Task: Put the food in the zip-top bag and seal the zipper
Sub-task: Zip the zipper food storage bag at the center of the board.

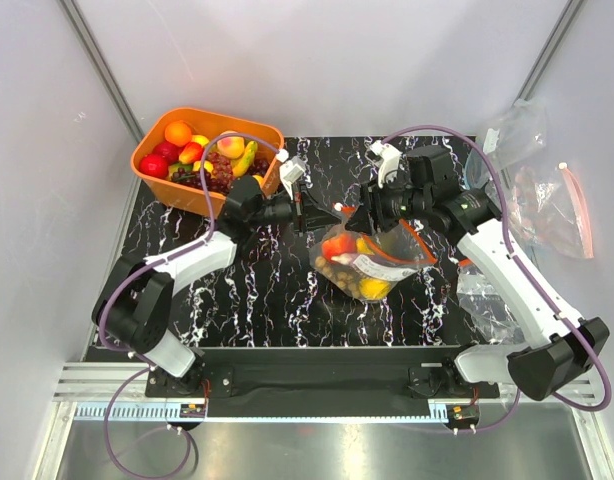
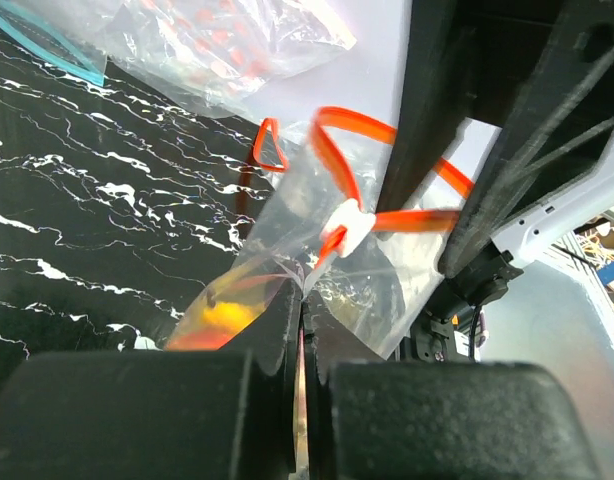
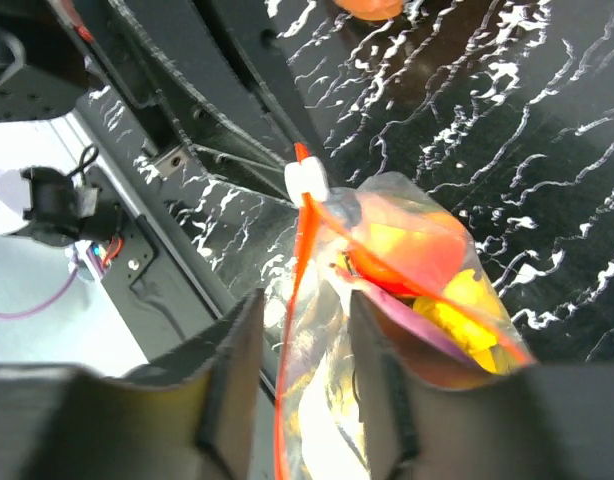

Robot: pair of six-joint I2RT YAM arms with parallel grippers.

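From above, the mouth of the zip-top bag lies under the tips of the left gripper and the right gripper — how much of the zipper is pressed together cannot be told. The print on the label is too small to read. In the right wrist view the fingers are blurred and cut off; they are not pinching the film. The food inside blurs into red and yellow patches. At the top left, the bag with a bluish edge runs off the left wrist picture.
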